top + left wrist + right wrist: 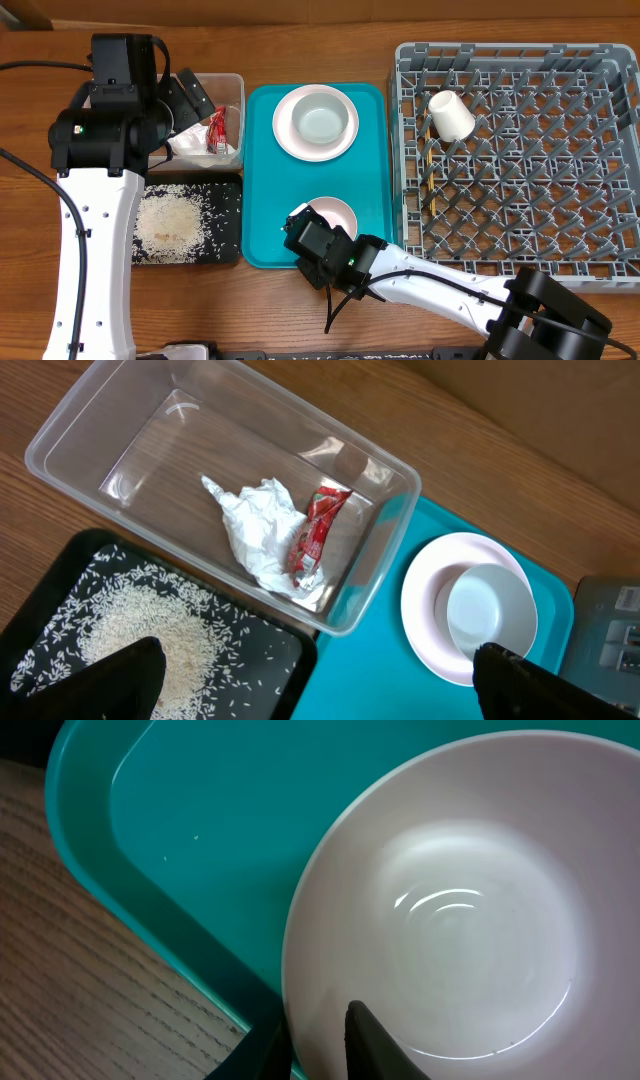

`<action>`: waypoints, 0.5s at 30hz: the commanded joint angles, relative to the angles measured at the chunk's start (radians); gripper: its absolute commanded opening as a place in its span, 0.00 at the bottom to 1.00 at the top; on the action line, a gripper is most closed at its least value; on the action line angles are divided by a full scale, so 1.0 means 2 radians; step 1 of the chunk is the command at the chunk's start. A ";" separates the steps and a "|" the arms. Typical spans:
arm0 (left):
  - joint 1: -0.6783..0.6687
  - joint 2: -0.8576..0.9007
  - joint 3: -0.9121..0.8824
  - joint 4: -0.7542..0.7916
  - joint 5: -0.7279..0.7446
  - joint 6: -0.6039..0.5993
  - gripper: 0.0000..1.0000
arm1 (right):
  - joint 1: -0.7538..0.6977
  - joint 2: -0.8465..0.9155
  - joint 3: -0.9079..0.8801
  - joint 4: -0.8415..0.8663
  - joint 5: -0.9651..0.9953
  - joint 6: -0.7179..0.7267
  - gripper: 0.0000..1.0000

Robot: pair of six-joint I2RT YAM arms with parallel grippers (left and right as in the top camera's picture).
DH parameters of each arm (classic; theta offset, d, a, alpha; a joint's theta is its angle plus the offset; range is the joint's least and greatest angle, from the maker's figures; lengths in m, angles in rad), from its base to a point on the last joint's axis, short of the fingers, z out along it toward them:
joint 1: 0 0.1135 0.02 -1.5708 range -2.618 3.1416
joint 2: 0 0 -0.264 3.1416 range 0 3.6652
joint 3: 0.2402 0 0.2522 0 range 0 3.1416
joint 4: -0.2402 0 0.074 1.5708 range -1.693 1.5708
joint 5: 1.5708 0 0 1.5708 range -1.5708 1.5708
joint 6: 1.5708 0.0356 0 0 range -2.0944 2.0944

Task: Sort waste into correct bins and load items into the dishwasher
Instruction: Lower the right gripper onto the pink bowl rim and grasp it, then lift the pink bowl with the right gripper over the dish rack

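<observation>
The clear tub (232,88) holds the crumpled white tissue (255,525) and the red wrapper (315,530). The black tray (225,215) holds loose rice (150,630). My left gripper (320,700) hangs open and empty above the tub and black tray. The pale grey bowl (322,118) sits on the round plate (290,135) on the teal tray. My right gripper (315,1040) is closing on the near rim of the pale pink bowl (460,920), one finger inside and one outside. The white cup (450,115) lies in the grey dish rack (560,200).
The teal serving tray (265,190) lies between the black tray and the rack, its front-left corner near my right gripper (305,228). The left arm's white link runs down the table's left side. Bare wooden table lies along the front.
</observation>
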 commanded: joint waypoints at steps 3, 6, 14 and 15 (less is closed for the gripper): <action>0.001 0.002 0.007 0.000 -0.003 -0.003 1.00 | -0.001 0.004 0.004 -0.002 -0.002 -0.003 0.17; 0.001 0.002 0.007 0.000 -0.003 -0.003 1.00 | -0.001 0.004 0.004 -0.002 -0.002 -0.003 0.06; 0.001 0.002 0.007 0.000 -0.003 -0.003 1.00 | -0.011 -0.016 0.068 -0.067 -0.020 0.003 0.04; 0.001 0.002 0.007 0.000 -0.003 -0.003 1.00 | -0.014 -0.022 0.086 -0.083 -0.028 0.003 0.04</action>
